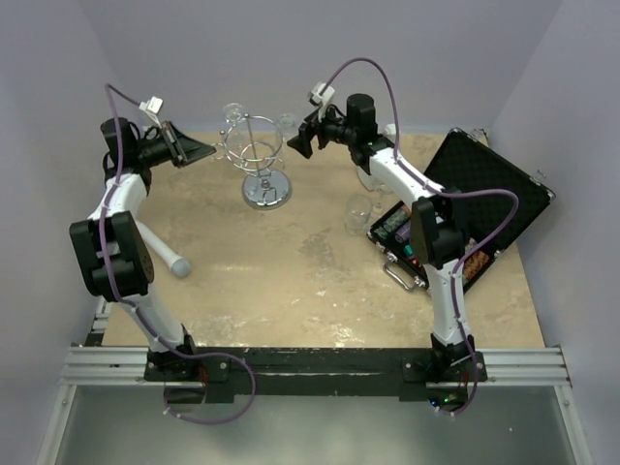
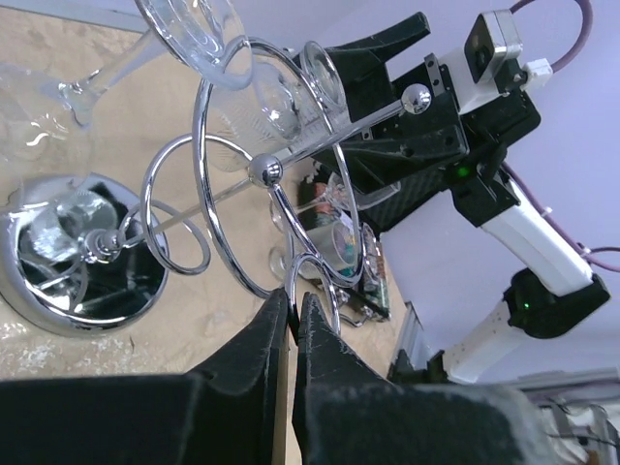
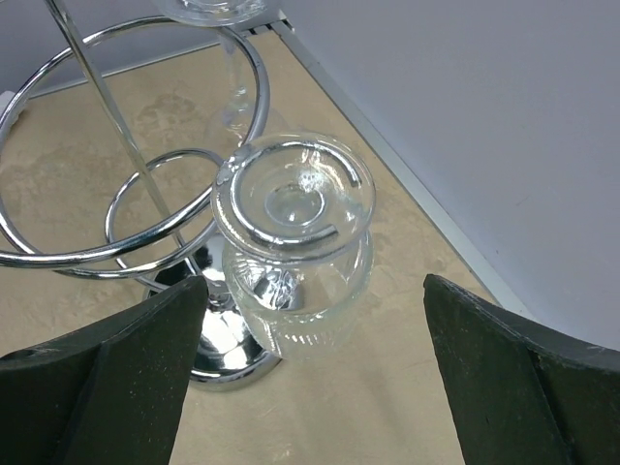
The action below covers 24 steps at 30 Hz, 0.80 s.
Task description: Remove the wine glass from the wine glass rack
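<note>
The chrome wine glass rack (image 1: 266,191) stands at the back of the table, left of centre. A clear wine glass (image 3: 295,247) hangs upside down from one of its curled arms, on the side facing my right gripper (image 3: 315,291). That gripper is open, with the glass bowl low between its wide-apart fingers and touching neither. From the left, my left gripper (image 2: 294,295) is shut on a curled wire arm of the rack (image 2: 68,281). A second glass (image 2: 189,29) hangs at the rack's far side.
An open black case (image 1: 489,189) with small items lies at the right. Another clear glass (image 1: 358,211) stands on the table to the left of it. A white-handled, grey-tipped object (image 1: 174,262) lies near the left arm. Walls close in behind and at both sides.
</note>
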{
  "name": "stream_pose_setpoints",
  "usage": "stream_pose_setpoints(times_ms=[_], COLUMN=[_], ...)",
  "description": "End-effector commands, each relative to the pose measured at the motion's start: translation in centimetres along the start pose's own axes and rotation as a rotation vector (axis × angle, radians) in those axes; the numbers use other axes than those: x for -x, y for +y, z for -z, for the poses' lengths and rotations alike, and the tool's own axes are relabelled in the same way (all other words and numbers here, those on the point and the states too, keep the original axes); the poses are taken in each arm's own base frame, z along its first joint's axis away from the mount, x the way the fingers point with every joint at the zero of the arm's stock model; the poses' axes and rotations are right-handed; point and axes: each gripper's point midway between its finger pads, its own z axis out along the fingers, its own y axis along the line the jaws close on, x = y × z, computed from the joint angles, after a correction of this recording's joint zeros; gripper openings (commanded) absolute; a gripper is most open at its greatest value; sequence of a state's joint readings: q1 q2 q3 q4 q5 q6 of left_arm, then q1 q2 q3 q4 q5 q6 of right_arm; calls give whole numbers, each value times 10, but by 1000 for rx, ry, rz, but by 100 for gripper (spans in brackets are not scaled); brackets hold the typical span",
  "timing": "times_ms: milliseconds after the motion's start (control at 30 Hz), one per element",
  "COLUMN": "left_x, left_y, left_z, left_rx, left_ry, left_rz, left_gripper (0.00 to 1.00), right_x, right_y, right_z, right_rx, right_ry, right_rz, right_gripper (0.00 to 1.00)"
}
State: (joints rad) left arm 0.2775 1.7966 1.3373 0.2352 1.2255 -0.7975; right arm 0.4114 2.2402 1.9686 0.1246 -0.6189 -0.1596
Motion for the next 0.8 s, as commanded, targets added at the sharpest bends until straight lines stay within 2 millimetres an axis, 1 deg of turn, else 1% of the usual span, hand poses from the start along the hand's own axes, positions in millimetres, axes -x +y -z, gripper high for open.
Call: stream_pose_setpoints(times_ms=[0, 33, 133, 200, 400, 500, 567, 700, 733, 767], left_x=[22, 22, 30, 33, 46, 51, 55, 62, 64, 64], left_y=[-25, -21, -17, -11, 0, 6, 7, 13, 13, 14], left_z=[-4, -5, -9, -11, -17, -19, -21, -23, -24, -24], left_rx=[-127, -131, -146, -150, -159, -157, -162, -163, -162, -160], left_ry=[52, 63, 89, 107, 126, 124, 129, 130, 127, 125], left_rz=[-128, -110, -95, -72, -69, -70, -86, -98, -104, -104], left_gripper=[0, 0, 0, 0, 0, 0, 0, 0, 2, 12], right_x=[21, 19, 19, 13, 6, 6, 6, 8, 5, 4], right_y=[0, 2, 6, 8, 9, 7, 3, 7, 7, 7], right_z=[-2, -3, -2, -2, -1, 0, 1, 2, 2, 2], right_rx=[-6, -3, 4, 11, 12, -3, -27, -5, -2, -2], right_ry=[-39, -35, -31, -17, 3, 7, 4, -3, 2, 3], right_rz=[55, 54, 70, 83, 92, 90, 51, 51, 48, 48], right_gripper=[97, 97, 97, 98, 99, 99, 99, 99, 98, 99])
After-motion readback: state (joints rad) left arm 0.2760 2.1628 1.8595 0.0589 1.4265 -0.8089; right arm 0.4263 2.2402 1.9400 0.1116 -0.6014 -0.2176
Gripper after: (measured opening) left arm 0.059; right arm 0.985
